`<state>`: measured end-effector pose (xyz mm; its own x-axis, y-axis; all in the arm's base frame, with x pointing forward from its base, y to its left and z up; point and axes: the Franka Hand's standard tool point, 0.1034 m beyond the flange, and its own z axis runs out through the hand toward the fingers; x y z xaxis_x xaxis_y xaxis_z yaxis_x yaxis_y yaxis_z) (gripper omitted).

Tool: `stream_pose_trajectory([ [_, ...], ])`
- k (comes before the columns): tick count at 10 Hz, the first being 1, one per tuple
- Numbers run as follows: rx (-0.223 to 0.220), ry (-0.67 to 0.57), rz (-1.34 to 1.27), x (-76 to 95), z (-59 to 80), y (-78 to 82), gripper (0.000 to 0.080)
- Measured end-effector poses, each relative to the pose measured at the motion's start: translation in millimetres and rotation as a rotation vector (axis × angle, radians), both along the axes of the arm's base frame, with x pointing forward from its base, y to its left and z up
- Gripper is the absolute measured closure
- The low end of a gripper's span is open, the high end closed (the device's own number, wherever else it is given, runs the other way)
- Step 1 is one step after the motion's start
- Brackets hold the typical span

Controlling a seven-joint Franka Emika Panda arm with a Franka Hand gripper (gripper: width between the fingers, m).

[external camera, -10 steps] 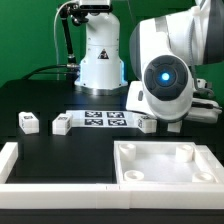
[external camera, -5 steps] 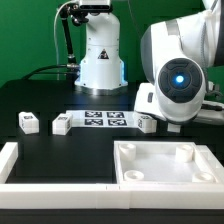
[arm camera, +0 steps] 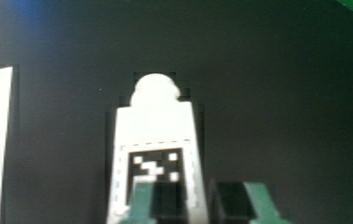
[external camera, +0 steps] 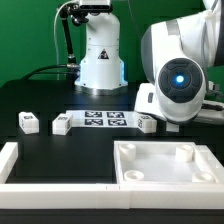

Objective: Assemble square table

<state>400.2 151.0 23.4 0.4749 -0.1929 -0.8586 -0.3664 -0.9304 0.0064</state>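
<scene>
Wrist view: the pincer (arm camera: 196, 203) is closing over the near end of a leg (arm camera: 157, 130). This white piece lies on the black surface (external camera: 40, 100) with its rounded tip pointing away and its tag (arm camera: 153, 166) facing up. In the exterior view it sits under the arm (external camera: 178, 75), just beside the marker board (external camera: 103, 120) on the exterior view's right. The middle leg (external camera: 62, 124) lies just beside the board's other end, and the far leg (external camera: 28, 122) lies further to the exterior view's left. The square tabletop (external camera: 160, 183) rests nearer the camera, sockets up, apart from the legs. The border wall (external camera: 60, 188) runs along the front.
</scene>
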Motion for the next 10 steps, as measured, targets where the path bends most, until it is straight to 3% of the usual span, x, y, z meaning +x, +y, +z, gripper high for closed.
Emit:
stream_pose_trajectory([
  [1, 0.000, 0.000, 0.000, 0.0, 0.0, 0.0, 0.0778],
  [7, 0.000, 0.000, 0.000, 0.0, 0.0, 0.0, 0.0797],
  [9, 0.009, -0.006, 0.003, 1.2, 0.9, -1.3, 0.0549],
  [10, 0.018, -0.019, 0.005, 4.9, 4.3, -4.2, 0.0549],
])
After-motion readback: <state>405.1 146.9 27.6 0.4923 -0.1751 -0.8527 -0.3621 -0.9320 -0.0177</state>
